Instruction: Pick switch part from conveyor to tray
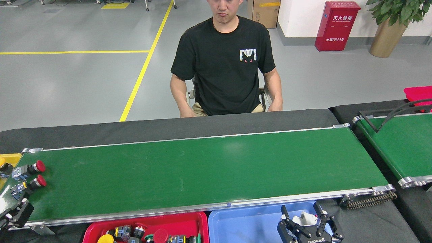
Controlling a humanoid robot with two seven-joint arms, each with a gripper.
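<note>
My left jaws [15, 213] sit down at eight o'clock, at the near left corner of the conveyor [202, 168], spread apart with nothing between them. My right jaws [308, 225] hover at five o'clock over the blue tray [243, 222], fingers splayed, also released, though something white shows just behind them that I can't make out.

Out from the left jaws, at nine o'clock, two switch parts lie on their sides on the belt: the nearer switch part [28, 186] just beyond my fingertips, the far switch part [28, 169] right behind it. Each has a red mushroom cap, a silver collar and a blocky contact body.

My read: light, rigid plastic and metal. The round cap looks slippery and would roll, so the flat-sided body is the place to pinch.

The red tray [199, 221] at six o'clock already holds similar parts. A person [224, 67] sits at twelve, beyond the counter [168, 126].
</note>
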